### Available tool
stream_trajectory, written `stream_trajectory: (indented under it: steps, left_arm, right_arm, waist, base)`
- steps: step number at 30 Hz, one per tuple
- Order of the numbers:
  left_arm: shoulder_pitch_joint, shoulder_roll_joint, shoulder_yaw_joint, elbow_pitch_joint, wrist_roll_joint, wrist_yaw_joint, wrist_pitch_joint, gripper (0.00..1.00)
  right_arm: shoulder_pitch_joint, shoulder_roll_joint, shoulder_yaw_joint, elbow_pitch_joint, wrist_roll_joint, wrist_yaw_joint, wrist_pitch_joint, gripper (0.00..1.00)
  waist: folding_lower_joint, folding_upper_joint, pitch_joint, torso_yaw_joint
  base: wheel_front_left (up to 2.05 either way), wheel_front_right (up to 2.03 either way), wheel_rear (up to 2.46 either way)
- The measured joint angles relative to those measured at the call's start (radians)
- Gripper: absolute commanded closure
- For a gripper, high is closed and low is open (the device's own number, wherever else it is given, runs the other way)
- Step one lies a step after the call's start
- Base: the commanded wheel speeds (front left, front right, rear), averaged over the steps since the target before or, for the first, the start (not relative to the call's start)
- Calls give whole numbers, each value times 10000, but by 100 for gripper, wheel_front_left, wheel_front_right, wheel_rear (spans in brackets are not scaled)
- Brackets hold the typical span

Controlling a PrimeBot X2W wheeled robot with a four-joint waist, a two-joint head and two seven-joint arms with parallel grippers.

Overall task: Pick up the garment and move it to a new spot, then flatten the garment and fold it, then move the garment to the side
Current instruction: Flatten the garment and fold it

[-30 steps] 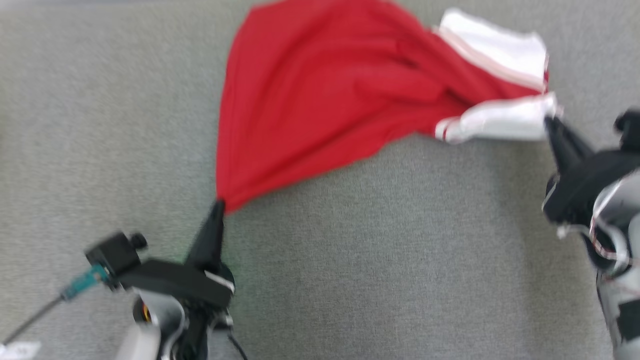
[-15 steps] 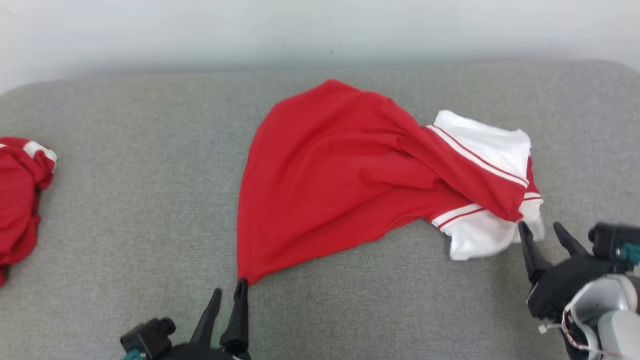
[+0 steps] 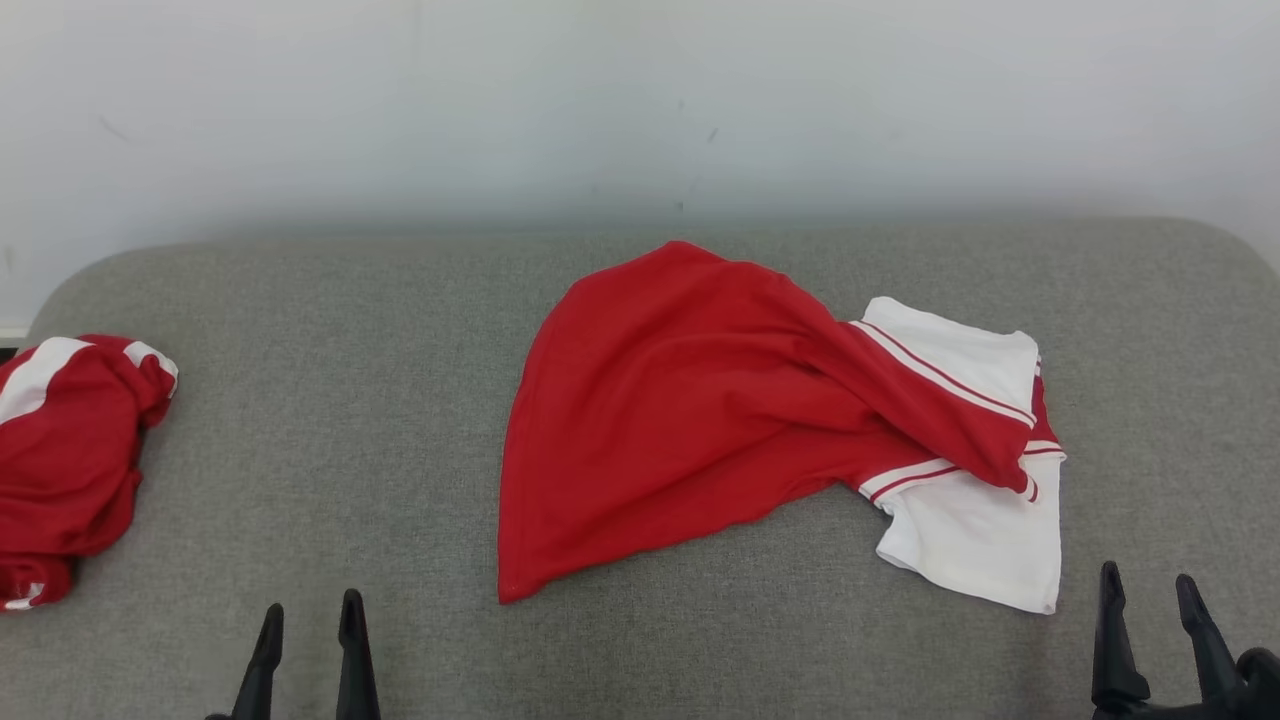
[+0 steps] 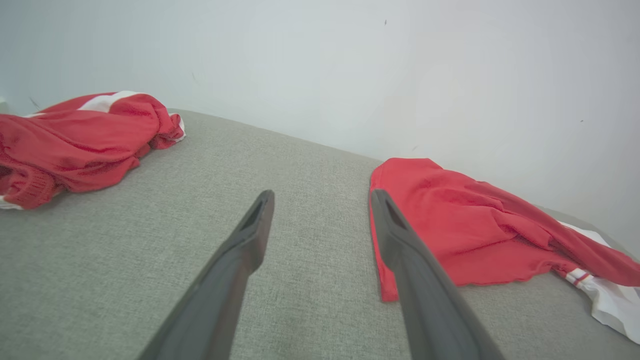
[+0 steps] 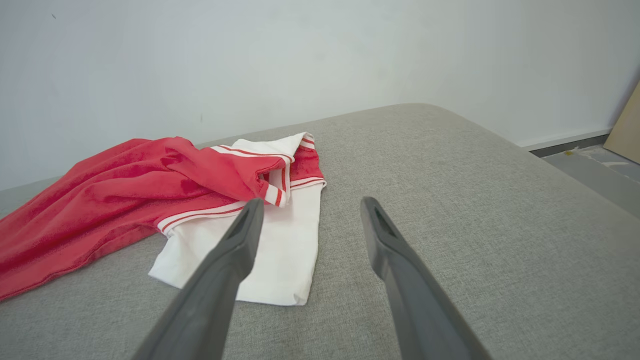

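Garment [image 3: 690,410], red and white, lies rumpled in the middle of the grey padded surface [image 3: 330,420]. Left gripper [image 3: 311,603] and right gripper [image 3: 1146,574] hang near it, clear of the cloth, each with its 2 fingers apart.

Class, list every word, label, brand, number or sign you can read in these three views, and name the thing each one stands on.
There is none to read.
The red and white garment bears only plain stripes.
The second red garment, the grey cushion, the wall, the left gripper and the right gripper bear no visible lettering.
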State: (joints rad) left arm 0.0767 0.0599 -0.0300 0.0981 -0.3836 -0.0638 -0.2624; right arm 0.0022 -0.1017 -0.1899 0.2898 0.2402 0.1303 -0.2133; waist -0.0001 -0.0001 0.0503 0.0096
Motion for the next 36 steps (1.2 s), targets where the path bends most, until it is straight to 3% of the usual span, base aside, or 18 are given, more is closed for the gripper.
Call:
stream_trajectory:
  steps: [4,10,22,36]
  left_arm:
    - [578,-71,410,-732,882,-63,-2,0]
    - [1089,-88,569,-940,1369,31,-2,0]
    - [1307,-86,627,-773,1373,54,-2,0]
    - [1325,-88,422,-203,1595,-113,-2,0]
  right_arm:
    - [566,219,-54,-451,-313,0,-272,0]
    - [1049,349,293,-658,-851,0,-420,0]
    - [1449,485,725,-470,-861,0,-228,0]
    - [1314,426,1942,-1430,-1264,0,-313,0]
  waist:
    - [0,0,-331,2]
    - [0,0,-635,23]
    - [1,1,-847,114]
    - [1,1,-783,41]
  base:
    - [0,0,0]
    - [0,0,0]
    - [0,0,0]
    - [0,0,0]
